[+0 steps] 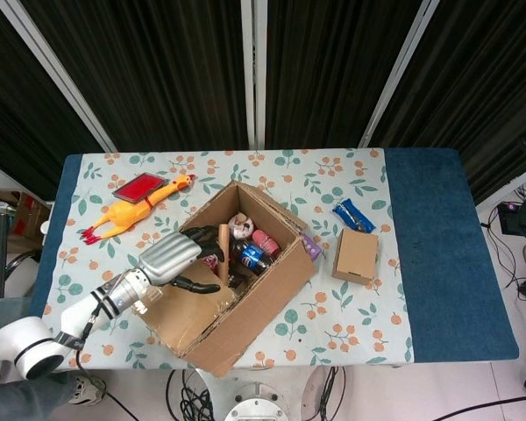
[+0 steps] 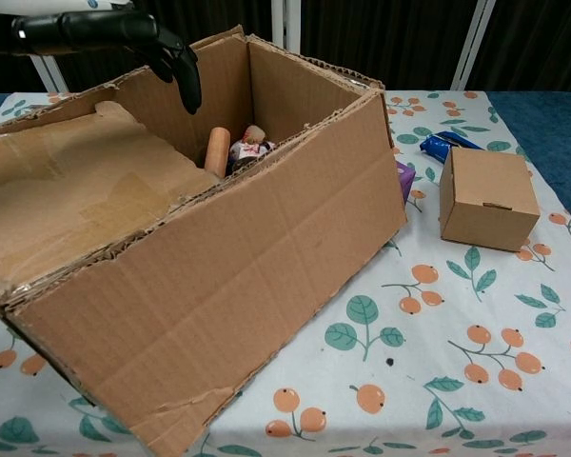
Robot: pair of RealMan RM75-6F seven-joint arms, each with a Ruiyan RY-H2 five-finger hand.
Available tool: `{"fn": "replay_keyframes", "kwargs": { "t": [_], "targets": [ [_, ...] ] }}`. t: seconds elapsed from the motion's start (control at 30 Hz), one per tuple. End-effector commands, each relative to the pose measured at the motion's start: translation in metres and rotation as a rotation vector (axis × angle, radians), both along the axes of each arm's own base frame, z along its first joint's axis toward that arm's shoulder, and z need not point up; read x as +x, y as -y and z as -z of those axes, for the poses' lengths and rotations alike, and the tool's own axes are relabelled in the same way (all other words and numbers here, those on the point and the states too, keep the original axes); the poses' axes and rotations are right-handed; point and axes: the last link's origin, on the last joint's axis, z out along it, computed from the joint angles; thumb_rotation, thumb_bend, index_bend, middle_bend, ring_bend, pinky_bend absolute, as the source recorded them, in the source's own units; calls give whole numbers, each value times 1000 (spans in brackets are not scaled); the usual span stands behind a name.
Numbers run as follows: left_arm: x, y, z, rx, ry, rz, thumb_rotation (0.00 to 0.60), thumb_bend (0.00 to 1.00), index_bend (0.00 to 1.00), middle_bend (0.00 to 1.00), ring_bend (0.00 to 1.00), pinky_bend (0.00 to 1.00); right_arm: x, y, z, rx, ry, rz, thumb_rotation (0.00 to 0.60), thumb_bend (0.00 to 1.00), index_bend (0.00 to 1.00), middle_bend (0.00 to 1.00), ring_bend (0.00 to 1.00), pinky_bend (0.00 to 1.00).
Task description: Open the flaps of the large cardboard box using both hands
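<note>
The large cardboard box point(image 1: 261, 294) stands askew in the middle of the table, its top open over several small items such as a wooden cylinder point(image 2: 216, 150). One taped flap point(image 1: 186, 311) point(image 2: 71, 190) at the box's left end lies folded inward over the opening. My left hand point(image 1: 177, 254) point(image 2: 105, 33) hovers above that flap's inner edge. Its dark fingers are spread, droop toward the inside and hold nothing. My right hand shows only at the head view's right edge.
A small closed cardboard box point(image 1: 356, 254) point(image 2: 485, 195) and a blue packet point(image 1: 353, 215) lie right of the big box. A purple item point(image 2: 404, 176) touches its right wall. A rubber chicken point(image 1: 136, 209) and a red flat object point(image 1: 140, 187) lie far left.
</note>
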Motion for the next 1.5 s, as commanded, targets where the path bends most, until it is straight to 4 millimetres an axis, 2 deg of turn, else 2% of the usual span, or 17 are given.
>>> {"fn": "replay_keyframes", "kwargs": {
  "t": [0.03,0.4,0.57,0.77,1.0,1.2,1.37,1.5],
  "targets": [
    [1,0,7,-5,-29,26,1,0,320,309,78,165,0,1,2,9,-1,0,600,752,0,19,0,0],
    [-9,-6,17,0,-148,39,0,0,340,328,78,164,-7,4,5,39,-6,28,600,736,0,5,0,0],
    [-12,-6,18,-8,-193,41,0,0,411,369,78,163,-8,5,6,45,-13,32,600,732,0,4,0,0],
    [-7,-3,9,1,-202,47,0,0,468,409,78,163,-8,6,6,51,-17,42,600,728,0,0,0,0],
    [7,1,-17,56,-139,60,0,0,525,510,121,163,-6,8,9,50,-22,31,600,728,0,0,0,0],
    [16,4,-51,94,-74,28,0,0,543,521,124,163,-2,9,10,55,-13,19,600,729,0,0,0,0],
    [14,11,-79,136,-53,-1,0,0,543,535,131,163,2,10,11,57,-12,5,600,729,0,0,0,0],
    [1,23,-100,167,-72,-37,0,0,558,549,144,164,8,10,13,65,-16,-7,600,727,0,0,0,0]
  ]
}}
